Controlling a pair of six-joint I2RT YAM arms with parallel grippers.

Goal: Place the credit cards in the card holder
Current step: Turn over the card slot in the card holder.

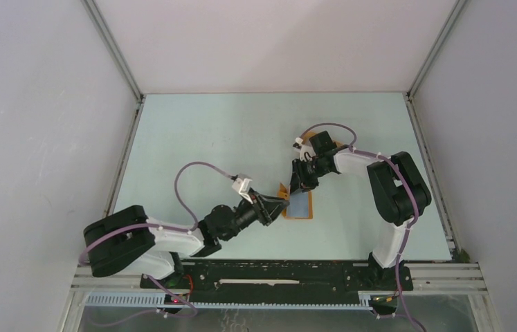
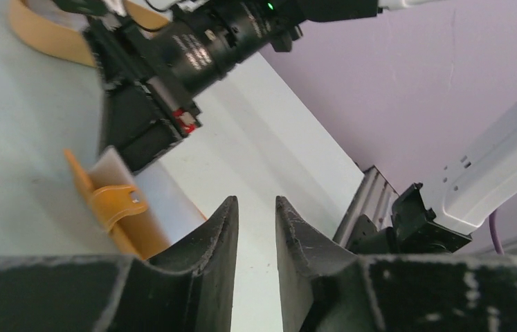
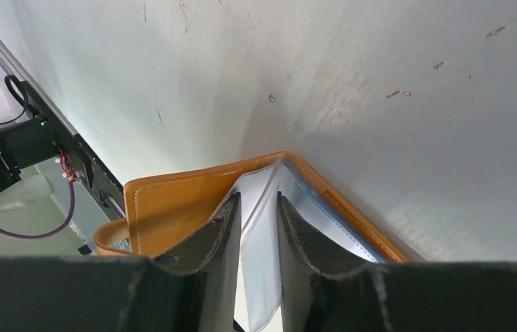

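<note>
The orange-brown card holder [image 1: 299, 205] lies open on the table between both arms, with pale bluish sheets inside. In the right wrist view its cover [image 3: 172, 207] stands tilted up, and a clear sleeve [image 3: 262, 263] rises between the fingers of my right gripper [image 3: 257, 196]. Those jaws stand apart with gaps on both sides of the sleeve. My left gripper [image 2: 255, 200] is open and empty just right of the holder's tab [image 2: 113, 202], close to its left edge [image 1: 279, 205]. I cannot tell any credit cards apart from the sleeves.
An orange tray rim [image 2: 41, 38] lies beyond the right arm [image 1: 342, 145]. The right arm's black wrist [image 2: 193, 48] hangs close above the holder. A metal rail [image 2: 369, 194] runs along the table's near edge, and pale walls enclose the table.
</note>
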